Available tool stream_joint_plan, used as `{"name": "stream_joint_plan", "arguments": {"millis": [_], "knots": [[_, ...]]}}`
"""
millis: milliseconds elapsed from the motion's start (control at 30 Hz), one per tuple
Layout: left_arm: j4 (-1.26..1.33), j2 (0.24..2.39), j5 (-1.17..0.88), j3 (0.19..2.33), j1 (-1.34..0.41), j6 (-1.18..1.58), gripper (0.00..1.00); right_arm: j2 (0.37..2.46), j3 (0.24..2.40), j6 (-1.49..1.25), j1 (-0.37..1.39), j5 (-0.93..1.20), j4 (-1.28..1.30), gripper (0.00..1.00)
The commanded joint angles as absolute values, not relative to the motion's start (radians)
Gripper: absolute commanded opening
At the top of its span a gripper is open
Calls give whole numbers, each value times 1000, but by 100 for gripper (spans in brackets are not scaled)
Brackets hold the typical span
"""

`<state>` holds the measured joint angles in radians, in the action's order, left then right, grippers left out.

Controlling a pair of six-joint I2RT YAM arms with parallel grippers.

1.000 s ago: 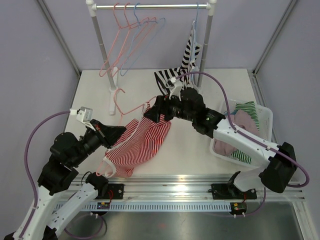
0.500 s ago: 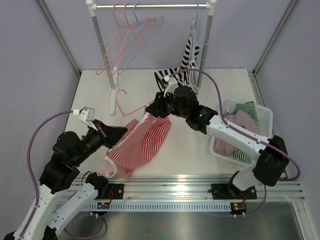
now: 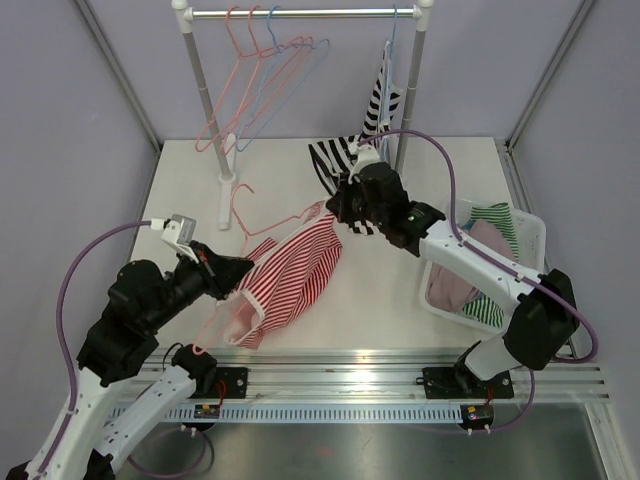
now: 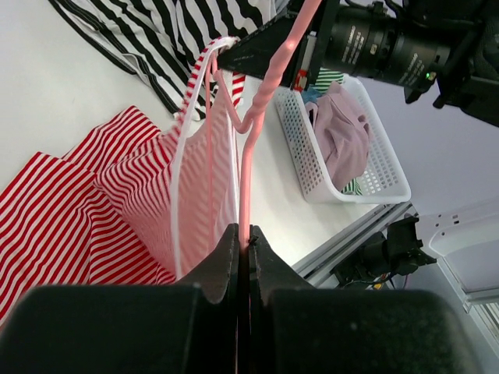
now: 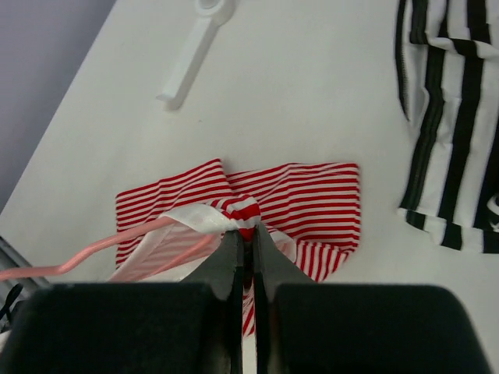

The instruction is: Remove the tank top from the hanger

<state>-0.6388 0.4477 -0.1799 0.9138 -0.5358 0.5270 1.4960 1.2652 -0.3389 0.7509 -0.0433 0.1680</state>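
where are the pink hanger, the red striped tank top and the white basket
pink hanger [image 4: 246,187], left wrist view, on its long straight wire
red striped tank top [image 3: 300,268], top external view, on the middle of the fabric
white basket [image 4: 385,160], left wrist view, on its mesh side wall

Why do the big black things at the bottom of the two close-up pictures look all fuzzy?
Left wrist view: that is the left gripper, too near the lens to look sharp; the pink hanger it pinches is crisp. Right wrist view: same for the right gripper; the red striped tank top is clear. Top view: evenly sharp.
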Motion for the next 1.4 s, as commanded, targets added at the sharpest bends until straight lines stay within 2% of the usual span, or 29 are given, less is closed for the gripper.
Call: {"name": "stream_joint_plan", "arguments": {"millis": [0, 167, 367, 533, 633, 767, 933, 1100, 1167, 1233, 1367], "knots": [[-589, 448, -228, 960, -538, 506, 0, 1509, 1327, -318, 661, -126, 230, 0], [-509, 474, -287, 968, -538, 526, 0, 1528, 1365, -307, 655, -8, 279, 0], [-281, 543, -374, 968, -538, 586, 0, 1413, 1353, -325, 655, 159, 282, 0], [35, 620, -404, 959, -541, 655, 0, 1281, 1350, -351, 655, 241, 291, 0], [263, 659, -350, 940, -563, 655, 0, 1206, 1332, -397, 655, 372, 261, 0], [643, 733, -287, 931, -620, 580, 0, 1115, 1324, -449, 657, 527, 215, 0], [946, 916, -281, 963, -644, 436, 0, 1060, 1327, -469, 657, 713, 195, 0], [1006, 1035, -206, 1054, -644, 325, 1, 1005, 1307, -361, 657, 612, 387, 0], [1003, 1069, -138, 1068, -643, 299, 2, 1000, 1284, -305, 657, 494, 496, 0], [997, 1083, -106, 1092, -643, 258, 0, 993, 1205, -299, 657, 363, 534, 0], [960, 1097, -68, 1140, -643, 226, 1, 951, 1013, -331, 657, 285, 519, 0]]}}
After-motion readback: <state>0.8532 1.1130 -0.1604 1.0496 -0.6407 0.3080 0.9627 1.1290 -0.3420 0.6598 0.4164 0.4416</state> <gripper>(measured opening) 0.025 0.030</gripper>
